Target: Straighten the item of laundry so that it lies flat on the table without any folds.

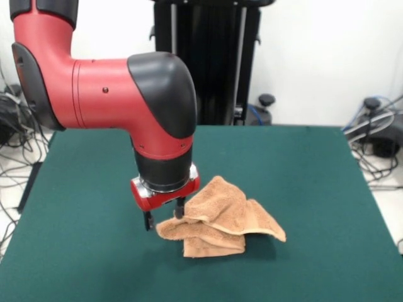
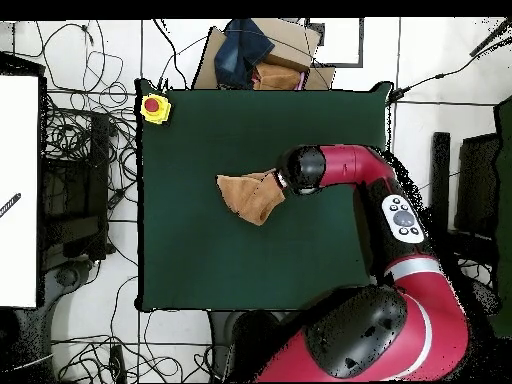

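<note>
Gripper point(image 1: 164, 218) low over table point(image 1: 75, 251), fingers parted around towel point(image 1: 220, 217) corner. Towel bunched, folded, just beside and under fingertips. Soft, light, limp; likely best pinched at hemmed corner, then pulled outward.

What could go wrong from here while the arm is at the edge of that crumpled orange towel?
1. The towel is bunched in several layers, and the gripper sits at its edge; it may catch more than one layer, so a pull would likely drag the heap rather than open it.
2. The fingertips hang close to the table; going lower could press them into the felt.
3. The towel hides its own corners, so a pull could leave a fold underneath.
</note>
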Controlling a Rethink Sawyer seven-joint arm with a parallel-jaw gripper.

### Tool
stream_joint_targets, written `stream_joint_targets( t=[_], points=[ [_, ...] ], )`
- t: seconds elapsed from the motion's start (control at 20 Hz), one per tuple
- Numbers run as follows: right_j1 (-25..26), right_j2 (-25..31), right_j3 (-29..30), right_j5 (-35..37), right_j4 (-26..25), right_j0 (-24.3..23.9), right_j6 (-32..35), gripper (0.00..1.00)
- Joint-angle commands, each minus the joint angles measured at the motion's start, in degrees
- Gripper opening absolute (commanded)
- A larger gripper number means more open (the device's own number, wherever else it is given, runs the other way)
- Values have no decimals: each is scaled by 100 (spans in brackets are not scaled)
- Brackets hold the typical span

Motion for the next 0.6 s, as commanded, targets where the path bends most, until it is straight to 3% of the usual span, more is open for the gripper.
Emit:
stream_joint_targets(
  t=[0.05, 0.6],
  points=[
    [292, -194, -146, 688, -95, 248, -527, 100],
    [329, -104, -502, 1108, -39, 390, -627, 100]
  ],
)
